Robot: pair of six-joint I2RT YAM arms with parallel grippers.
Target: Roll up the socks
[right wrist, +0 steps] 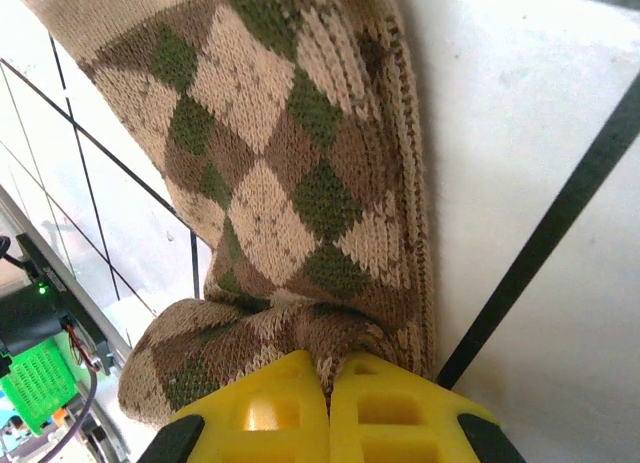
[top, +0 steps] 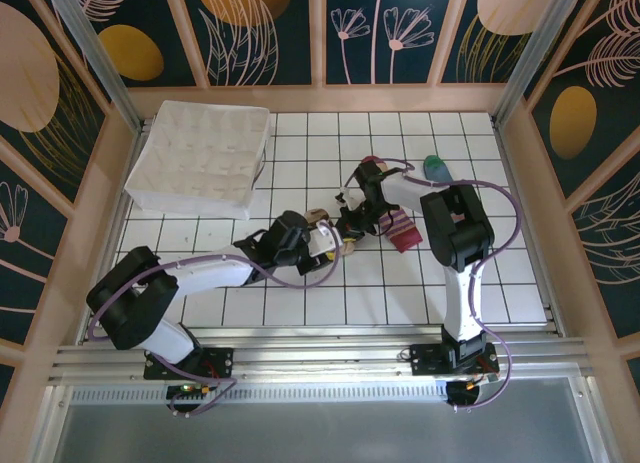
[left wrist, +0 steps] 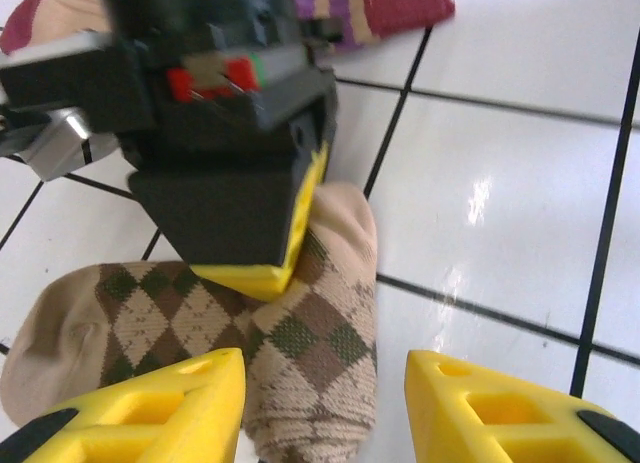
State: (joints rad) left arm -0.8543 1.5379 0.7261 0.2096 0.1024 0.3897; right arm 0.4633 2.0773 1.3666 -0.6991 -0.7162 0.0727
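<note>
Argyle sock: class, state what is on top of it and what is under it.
On top, the right tool pinches the argyle sock; beneath lies the gridded table, that patch hidden.

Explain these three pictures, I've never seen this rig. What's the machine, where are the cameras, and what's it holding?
Two robot arms are bolted at the near edge of a tiled table. The overhead picture comes from a fixed camera above and behind them; the other two come from a camera on each wrist. On the table lie three socks: an argyle sock, a striped sock and a blue-grey sock with a green toe, plus a white box with compartments at the far left. The right gripper is shut, pinching a fold of the argyle sock. The left gripper is open over that same sock, gripping nothing.
</note>
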